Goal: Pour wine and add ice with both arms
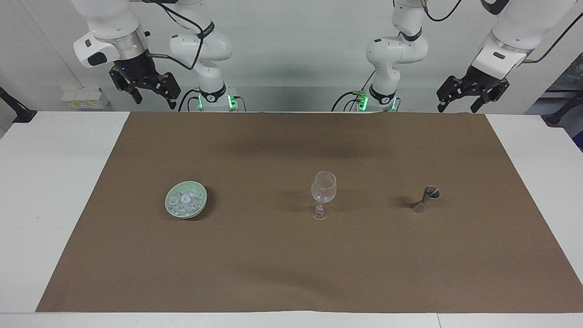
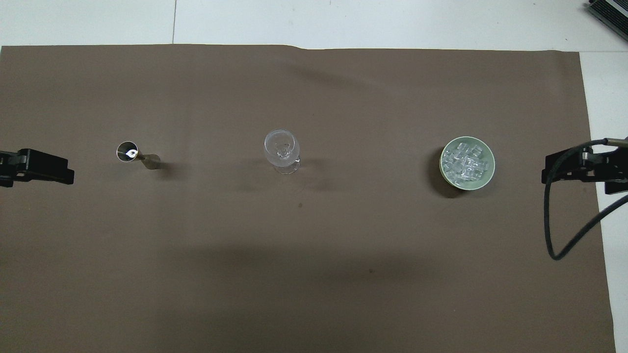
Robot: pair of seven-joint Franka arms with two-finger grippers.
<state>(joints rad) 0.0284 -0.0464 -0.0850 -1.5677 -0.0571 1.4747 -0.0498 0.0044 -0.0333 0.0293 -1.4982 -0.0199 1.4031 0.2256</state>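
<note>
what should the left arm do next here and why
Probably lower the open left gripper toward the metal jigger, which stands upright and untouched at that arm's end of the mat. The wine glass looks empty, and the ice sits in its green bowl, so pouring likely comes first.

You will find no readable text, label, brand, number or sign anywhere in either view; nothing on the table or on what stands on it carries lettering that can be made out.
</note>
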